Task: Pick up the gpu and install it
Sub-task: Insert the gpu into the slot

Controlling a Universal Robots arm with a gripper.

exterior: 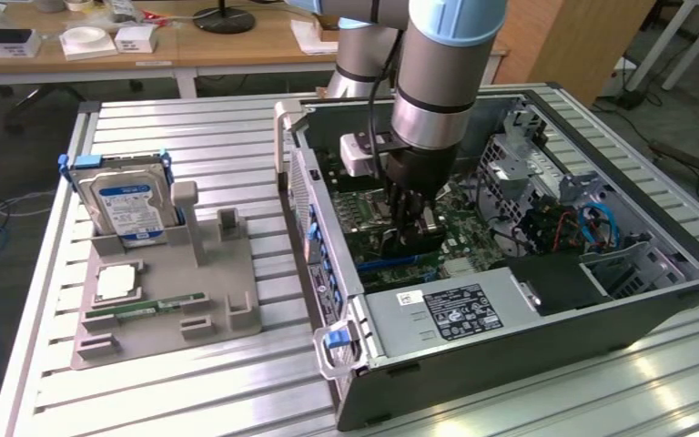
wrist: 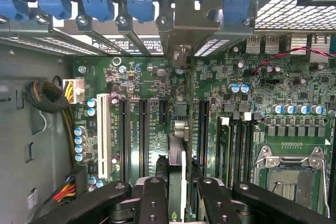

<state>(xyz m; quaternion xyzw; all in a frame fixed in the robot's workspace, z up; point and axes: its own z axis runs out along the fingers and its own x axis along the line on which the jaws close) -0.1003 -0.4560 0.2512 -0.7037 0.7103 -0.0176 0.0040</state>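
Exterior view, lower centre: a black steel case (exterior: pixel 531 360) lies open on a ribbed aluminium table (exterior: pixel 179 401). Its boxy silver power supply (exterior: pixel 447 314) sits nearest the camera, the label too small to read. At the exterior view's left, a grey moulded tray (exterior: pixel 210 273) carries a narrow green memory stick (exterior: pixel 146 309) lying flat and a silver hard drive (exterior: pixel 128 205) standing upright in blue rails. Mid-frame, the arm (exterior: pixel 440 73), cut off at the upper edge, reaches down into the case. Its black gripper (exterior: pixel 408 218) hangs just over the green motherboard (exterior: pixel 477 238), and what it grips is hard to make out from this side, lost among dark parts. Wooden desks (exterior: pixel 204 45) run across the upper left, farthest back.

Wrist view: the black fingers (wrist: pixel 152 195) are drawn in narrow on the gpu (wrist: pixel 180 129), a thin card seen edge-on with its face hidden, standing among the long black slots (wrist: pixel 143 135). Whether its edge touches a slot cannot be told. Beyond it, a row of blue plastic clips (wrist: pixel 97 1) lines the perforated metal wall.
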